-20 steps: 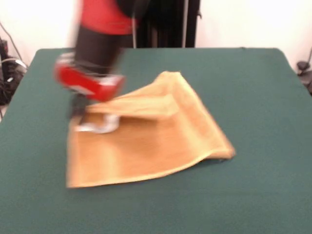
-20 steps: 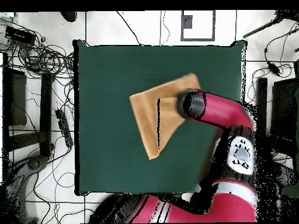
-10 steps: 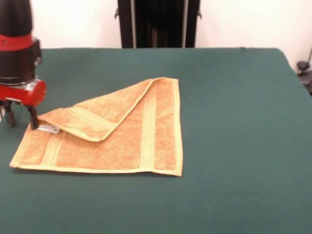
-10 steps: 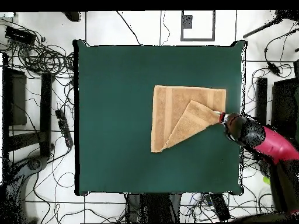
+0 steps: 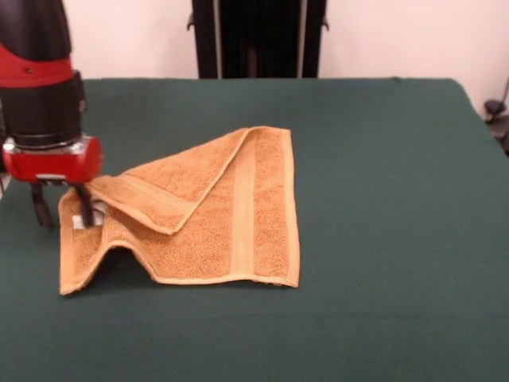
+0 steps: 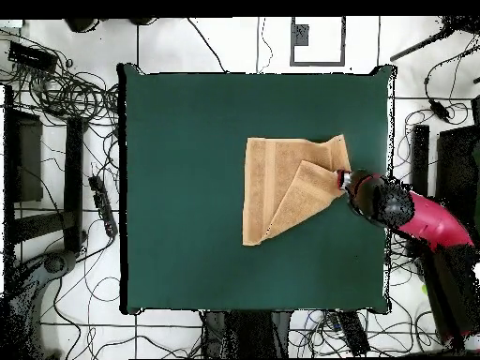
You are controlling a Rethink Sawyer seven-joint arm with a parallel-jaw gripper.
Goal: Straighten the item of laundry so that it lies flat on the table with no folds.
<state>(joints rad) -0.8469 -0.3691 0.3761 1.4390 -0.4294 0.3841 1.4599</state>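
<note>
The fingers (image 5: 60, 211) are seen spread apart, one dark finger left of the towel (image 5: 215, 215) on bare cloth, the other at the towel's left corner by the small white tag (image 5: 95, 213). That corner is bunched and raised off the worktop (image 5: 398, 159), a flap is folded diagonally over the middle, and the rest lies flat right of centre in the overhead view.

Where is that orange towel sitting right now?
In the front view the towel lies left of centre on the green table, one corner folded over, its left end beside the gripper.
</note>
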